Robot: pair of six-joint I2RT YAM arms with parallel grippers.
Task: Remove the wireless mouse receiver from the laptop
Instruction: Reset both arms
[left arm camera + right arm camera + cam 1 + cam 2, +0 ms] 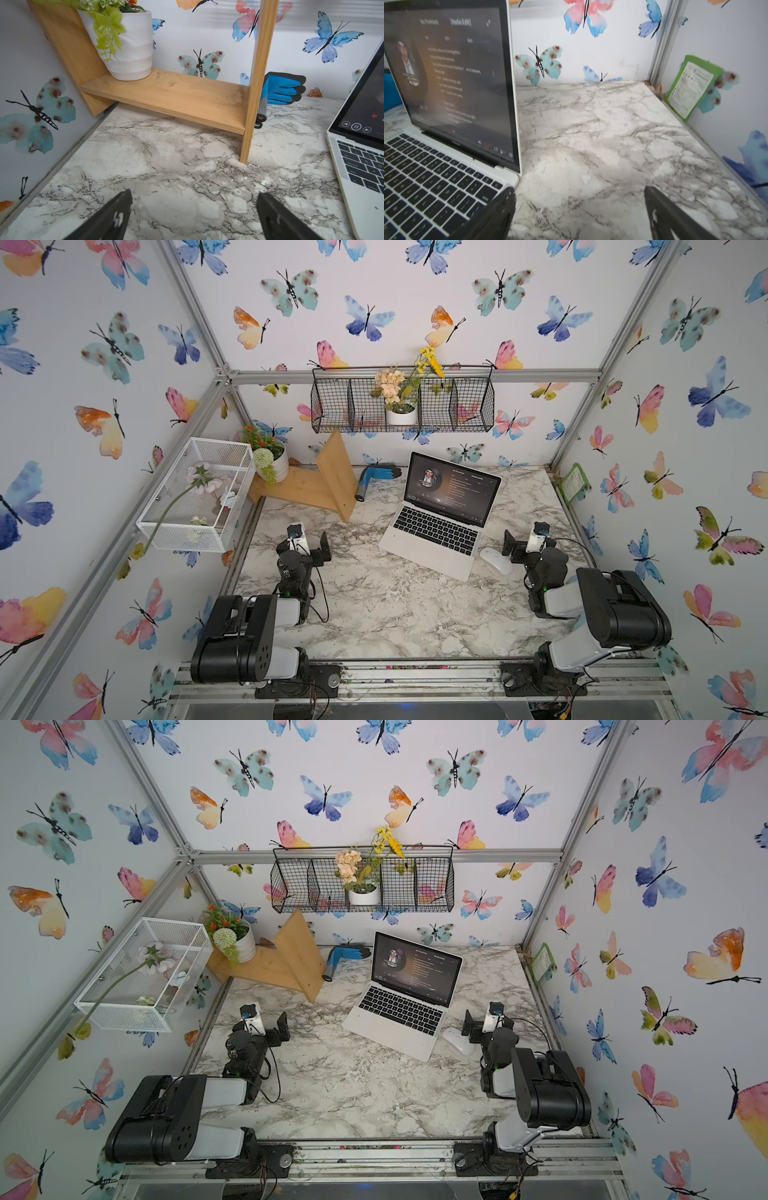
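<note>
Approach step, nothing grasped. Laptop point(436, 526) open near back edge of table point(395, 605); receiver not visible anywhere. Left gripper point(194, 199), right gripper point(579, 195) spread wide, empty. Next, probably: find receiver on laptop's side edge, pinch, pull straight out.
</note>
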